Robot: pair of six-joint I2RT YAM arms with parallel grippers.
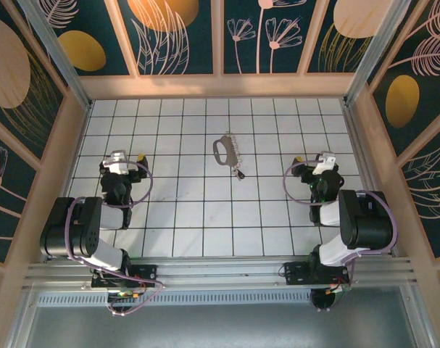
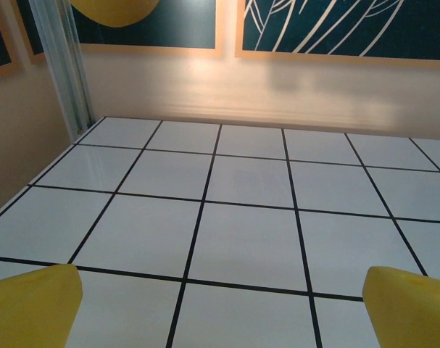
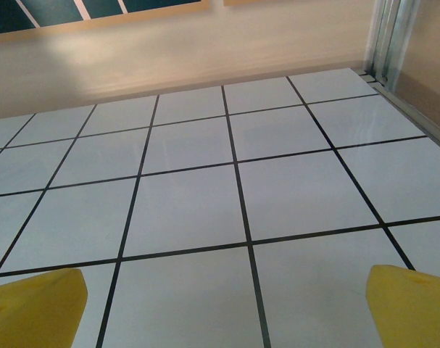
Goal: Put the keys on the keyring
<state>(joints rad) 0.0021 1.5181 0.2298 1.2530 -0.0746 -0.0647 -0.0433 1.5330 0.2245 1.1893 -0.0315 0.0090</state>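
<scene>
Broadly, you are working inside a boxed cell: tan-framed walls (image 1: 183,29) with dark teal panels of leaves and orange discs close off the left, far and right sides, which I judge gives the cameras a plain, fixed backdrop. Below them the worktop (image 1: 191,217) is a glossy white grid of tiles with dark joints. It looks flat and slick enough that small metal would slide rather than catch, and it mirrors the far wall softly in both wrist views. A metal rail (image 1: 220,274) along the near edge carries the two bases. Your left arm (image 1: 75,232) and right arm (image 1: 361,221) sit folded, one to each side, probably to leave the middle free for the overhead view. The left hand (image 2: 220,308) hangs low over plain tiles, its yellow fingers (image 2: 31,308) spread fully wide with nothing between them. The right hand (image 3: 223,308) is the same, wide apart and empty. Between the two, toward the far middle, the keyring (image 1: 223,148) lies flat, a beige loop. Just on its near side are the keys (image 1: 239,174), a tiny dark speck; whether they touch the ring I cannot tell, so treat the threading as not yet done
</scene>
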